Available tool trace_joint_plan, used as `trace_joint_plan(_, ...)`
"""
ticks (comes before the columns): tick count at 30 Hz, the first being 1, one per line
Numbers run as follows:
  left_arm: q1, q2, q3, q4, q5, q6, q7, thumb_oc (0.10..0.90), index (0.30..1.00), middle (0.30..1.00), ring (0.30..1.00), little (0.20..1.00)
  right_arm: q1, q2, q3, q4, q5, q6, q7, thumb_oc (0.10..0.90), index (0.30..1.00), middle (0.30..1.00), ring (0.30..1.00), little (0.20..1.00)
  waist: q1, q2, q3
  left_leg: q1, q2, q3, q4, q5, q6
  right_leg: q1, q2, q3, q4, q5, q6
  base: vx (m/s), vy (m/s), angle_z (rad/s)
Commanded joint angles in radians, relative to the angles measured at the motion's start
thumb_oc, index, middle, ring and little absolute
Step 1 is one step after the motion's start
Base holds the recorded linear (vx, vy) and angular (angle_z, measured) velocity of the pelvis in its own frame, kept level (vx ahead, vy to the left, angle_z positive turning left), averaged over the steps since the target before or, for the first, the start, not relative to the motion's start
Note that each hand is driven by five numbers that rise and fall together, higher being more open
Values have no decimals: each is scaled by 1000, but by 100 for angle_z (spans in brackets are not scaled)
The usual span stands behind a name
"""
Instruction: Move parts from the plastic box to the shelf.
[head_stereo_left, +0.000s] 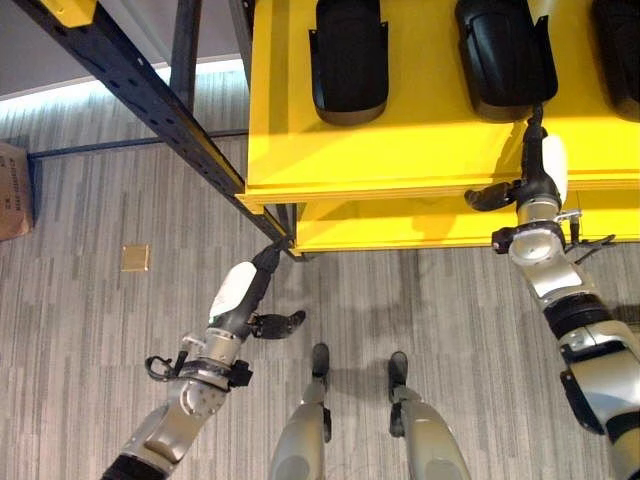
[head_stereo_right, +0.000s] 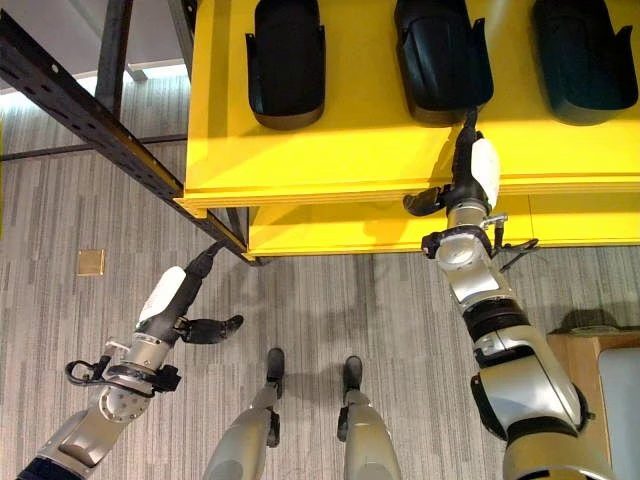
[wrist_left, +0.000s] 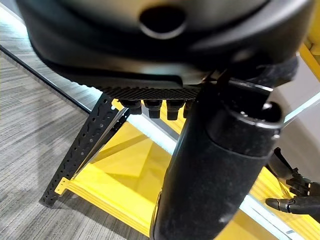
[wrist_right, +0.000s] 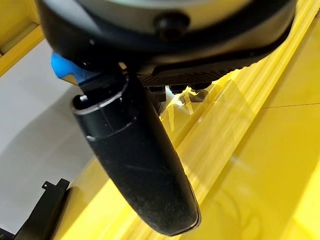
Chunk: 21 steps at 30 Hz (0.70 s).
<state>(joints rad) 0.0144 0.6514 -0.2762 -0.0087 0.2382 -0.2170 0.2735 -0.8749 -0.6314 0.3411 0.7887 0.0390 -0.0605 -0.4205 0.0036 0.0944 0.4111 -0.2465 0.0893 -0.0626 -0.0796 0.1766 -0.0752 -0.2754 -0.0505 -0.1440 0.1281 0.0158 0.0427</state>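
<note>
Left eye view, parts (head_stereo_left: 349, 60) on shelf (head_stereo_left: 400, 150) (yellow)

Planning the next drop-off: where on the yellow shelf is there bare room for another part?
Bare shelf lies in front of the black parts, toward its front edge, and at the left corner. The back row is crowded. The right hand occupies the front edge right of centre.

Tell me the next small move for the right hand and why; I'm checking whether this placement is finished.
Probably draw the right hand back off the shelf. Its fingers are straight and hold nothing, just short of the middle part, which already lies flat on the yellow surface between two others. The left hand hangs open over the floor, also holding nothing, so either could then go for another part.
</note>
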Motion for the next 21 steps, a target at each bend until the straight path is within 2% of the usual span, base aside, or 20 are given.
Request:
trace_joint_plan(1, -20, 33, 60, -96, -24, -48, 59, 900, 1000, 1000, 1000, 1000, -69, -47, 17, -117, -36, -59, -37, 900, 1000, 1000, 1000, 1000, 7, -77, -27, 102, 13, 40, -7, -66, 6, 29, -37, 16, -36, 15, 31, 0, 0, 0)
trace_joint_plan(8, -12, 9, 87, -90, 20, -23, 67, 900, 1000, 1000, 1000, 1000, 151, -11, -119, -412, -99, -67, -77, 900, 1000, 1000, 1000, 1000, -24, -89, -26, 108, 18, 51, -6, -71, 8, 28, -33, 23, -37, 17, 32, -1, 3, 1)
trace_joint_plan(9, -4, -1, 95, -94, 32, -20, 68, 900, 1000, 1000, 1000, 1000, 272, 41, -175, -519, -89, -85, -72, 900, 1000, 1000, 1000, 1000, -36, -92, -28, 111, 19, 53, -6, -73, 8, 31, -32, 24, -38, 15, 32, 0, 0, 0)
trace_joint_plan(10, 2, -5, 97, -97, 34, -18, 65, 900, 1000, 1000, 1000, 1000, 326, 57, -192, -570, -96, -89, -65, 900, 1000, 1000, 1000, 1000, -40, -95, -30, 113, 20, 53, -6, -74, 9, 33, -31, 24, -38, 14, 33, 0, 0, 0)
trace_joint_plan(15, 40, -11, 115, -113, 32, -21, 49, 900, 1000, 1000, 1000, 1000, 547, 94, -272, -773, -95, -132, -22, 900, 1000, 1000, 1000, 1000, -63, -114, -49, 128, 25, 58, -4, -80, 8, 52, -27, 25, -47, 15, 36, 2, 6, -4)
trace_joint_plan(18, 64, -23, 124, -131, -37, -41, 32, 900, 1000, 1000, 1000, 1000, 656, 104, -287, -857, -83, -168, 20, 900, 1000, 1000, 1000, 1000, -74, -126, -66, 142, 27, 60, -3, -84, 8, 69, -25, 24, -54, 18, 39, 0, 0, 0)
trace_joint_plan(21, 86, -45, 122, -137, -175, -74, -3, 900, 1000, 1000, 1000, 1000, 756, 83, -280, -931, -83, -187, 95, 900, 1000, 1000, 1000, 1000, -83, -140, -96, 166, 30, 62, -4, -92, 7, 100, -23, 20, -67, 19, 42, 37, 19, -9)
